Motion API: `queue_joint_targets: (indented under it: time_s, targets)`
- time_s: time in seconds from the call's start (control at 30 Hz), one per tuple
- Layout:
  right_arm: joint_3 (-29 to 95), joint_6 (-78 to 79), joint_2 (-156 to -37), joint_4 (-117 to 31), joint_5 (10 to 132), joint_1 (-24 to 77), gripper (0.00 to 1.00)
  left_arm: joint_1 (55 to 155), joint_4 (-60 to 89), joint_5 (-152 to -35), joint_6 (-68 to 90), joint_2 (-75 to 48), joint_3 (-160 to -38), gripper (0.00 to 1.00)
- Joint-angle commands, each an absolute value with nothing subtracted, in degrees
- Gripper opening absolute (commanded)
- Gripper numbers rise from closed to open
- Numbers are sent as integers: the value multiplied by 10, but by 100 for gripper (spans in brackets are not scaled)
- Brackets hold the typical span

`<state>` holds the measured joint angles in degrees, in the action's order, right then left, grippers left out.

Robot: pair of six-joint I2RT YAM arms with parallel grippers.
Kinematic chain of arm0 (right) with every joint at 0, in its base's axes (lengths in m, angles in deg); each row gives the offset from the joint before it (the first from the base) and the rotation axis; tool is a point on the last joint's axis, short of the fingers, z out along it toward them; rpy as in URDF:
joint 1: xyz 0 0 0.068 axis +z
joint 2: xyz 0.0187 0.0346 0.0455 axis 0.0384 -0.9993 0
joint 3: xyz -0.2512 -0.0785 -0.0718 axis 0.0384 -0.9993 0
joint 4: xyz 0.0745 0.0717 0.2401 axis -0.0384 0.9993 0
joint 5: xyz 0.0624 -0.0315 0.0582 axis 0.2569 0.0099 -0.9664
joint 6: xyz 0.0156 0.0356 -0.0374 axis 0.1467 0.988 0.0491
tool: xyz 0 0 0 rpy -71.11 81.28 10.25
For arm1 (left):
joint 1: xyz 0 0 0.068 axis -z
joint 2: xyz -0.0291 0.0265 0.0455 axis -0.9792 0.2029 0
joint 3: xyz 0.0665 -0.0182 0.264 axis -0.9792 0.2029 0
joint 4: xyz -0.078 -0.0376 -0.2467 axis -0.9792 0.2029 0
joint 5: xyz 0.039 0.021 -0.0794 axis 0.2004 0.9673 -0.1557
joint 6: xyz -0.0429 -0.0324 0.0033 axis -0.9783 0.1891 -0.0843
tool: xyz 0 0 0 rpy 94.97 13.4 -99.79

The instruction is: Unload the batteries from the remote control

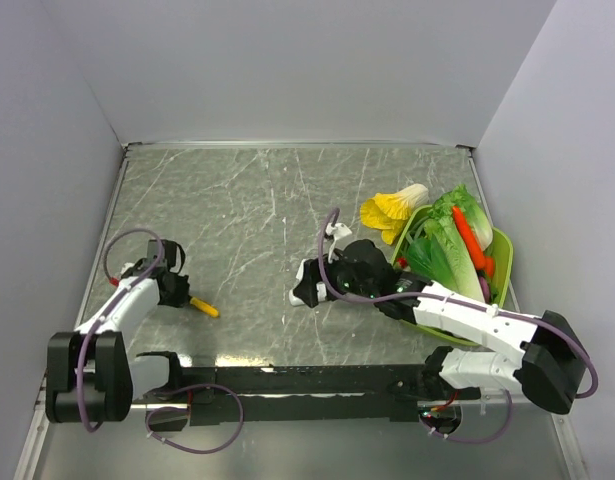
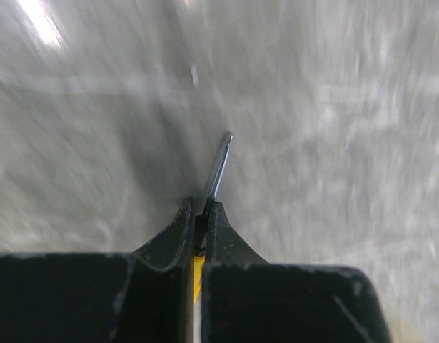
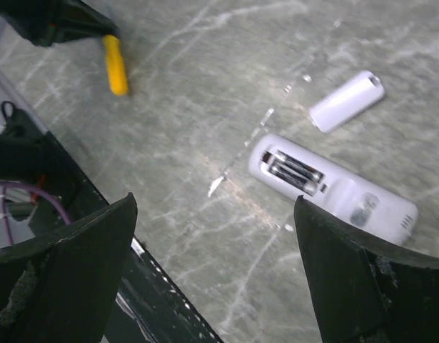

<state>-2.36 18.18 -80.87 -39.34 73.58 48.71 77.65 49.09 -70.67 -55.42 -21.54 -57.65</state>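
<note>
The white remote control (image 3: 347,196) lies on the grey table with its back up and its recess open. The two dark batteries (image 3: 294,170) sit side by side in that recess. A smaller flat white plate (image 3: 346,100) lies just beyond it. My right gripper (image 3: 213,201) is open and empty above the table, its right finger close to the remote; in the top view it (image 1: 312,288) covers most of the remote. My left gripper (image 1: 179,292) is shut on the yellow-orange tool (image 1: 203,307), far left of the remote. In the left wrist view (image 2: 198,209) the tool's metal tip (image 2: 219,164) sticks out ahead.
A green basket (image 1: 503,250) of toy vegetables stands at the right, under my right arm. A yellow toy vegetable (image 1: 391,209) lies beside it. A black rail (image 1: 287,380) runs along the near edge. Grey walls close in the table.
</note>
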Motion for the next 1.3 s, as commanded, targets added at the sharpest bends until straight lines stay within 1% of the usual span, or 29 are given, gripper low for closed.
queue_joint_targets:
  time_s: [0.0, 0.07, 0.1, 0.17, 0.23, 0.37, 0.47, 0.53, 0.57, 0.73, 0.8, 0.97, 1.27]
  targets:
    - [-30, 188, -825, -556, 676, 495, 95, 797, 496, -831, -580, -265, -565, 1]
    - [-30, 188, -849, -589, 670, 500, 91, 798, 474, -871, -588, -293, -559, 1]
    - [-27, 186, -857, -609, 669, 510, 90, 800, 457, -916, -589, -302, -555, 1]
    - [-12, 171, -883, -617, 673, 524, 86, 802, 432, -955, -594, -322, -546, 1]
    - [2, 157, -900, -624, 706, 556, 80, 806, 439, -982, -598, -331, -553, 1]
    - [4, 87, -955, -672, 778, 614, 73, 809, 443, -1024, -610, -360, -551, 1]
    - [9, 37, -985, -706, 827, 656, 73, 811, 432, -1050, -627, -376, -542, 1]
    - [25, 12, -1001, -706, 848, 676, 73, 813, 443, -1052, -632, -382, -544, 1]
    - [32, -12, -1017, -703, 881, 693, 73, 815, 449, -1051, -634, -388, -547, 1]
    - [71, -77, -1065, -716, 961, 733, 72, 817, 453, -1068, -645, -396, -547, 1]
    - [81, -101, -1076, -730, 974, 743, 71, 821, 462, -1067, -648, -397, -550, 1]
    - [103, -115, -1092, -724, 1005, 750, 62, 823, 451, -1087, -647, -394, -544, 1]
    - [88, -120, -1117, -749, 1008, 763, 62, 824, 447, -1102, -638, -383, -539, 1]
